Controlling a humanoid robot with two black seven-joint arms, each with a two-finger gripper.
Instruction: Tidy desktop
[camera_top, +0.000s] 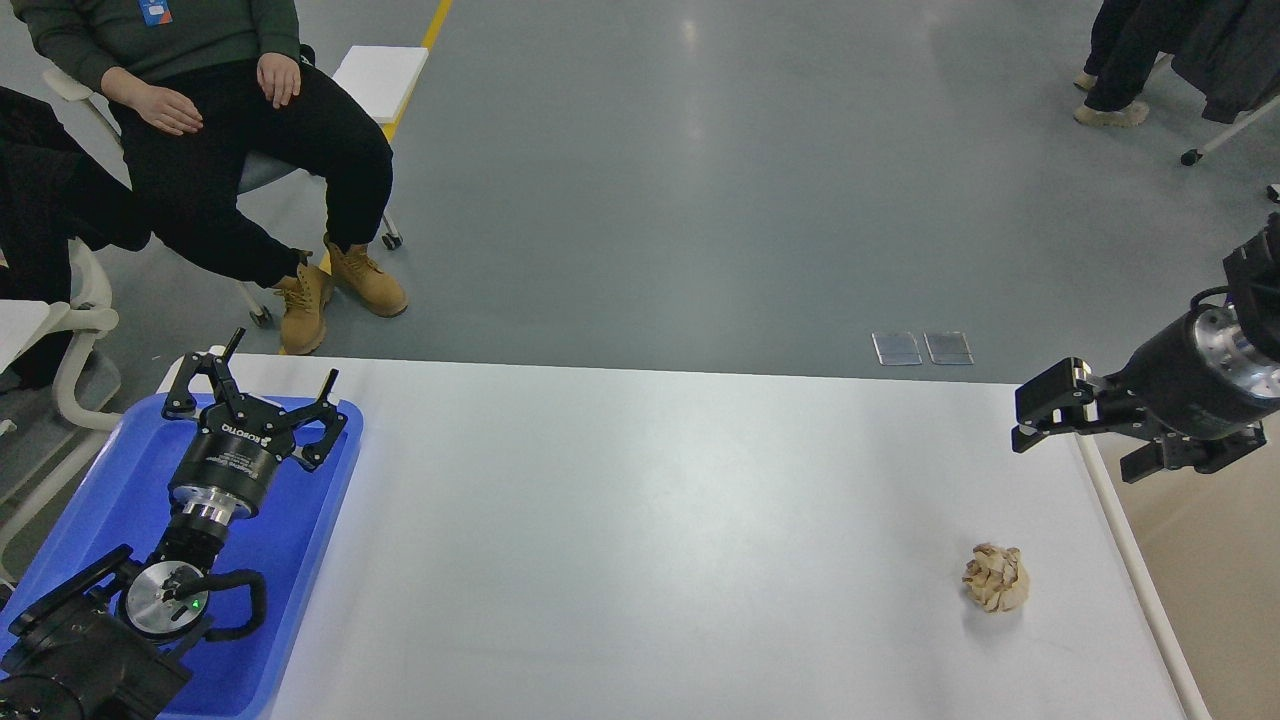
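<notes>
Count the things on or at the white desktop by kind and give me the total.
Crumpled paper ball: 1
Blue tray: 1
Beige bin: 1
Total: 3, on or beside the desktop

One white worktop. One blue tray on its left side. One ball of crumpled brown paper (the only loose thing there). Two black robot arms, the left gripper and the right gripper. Two shiny small plates on the floor.
</notes>
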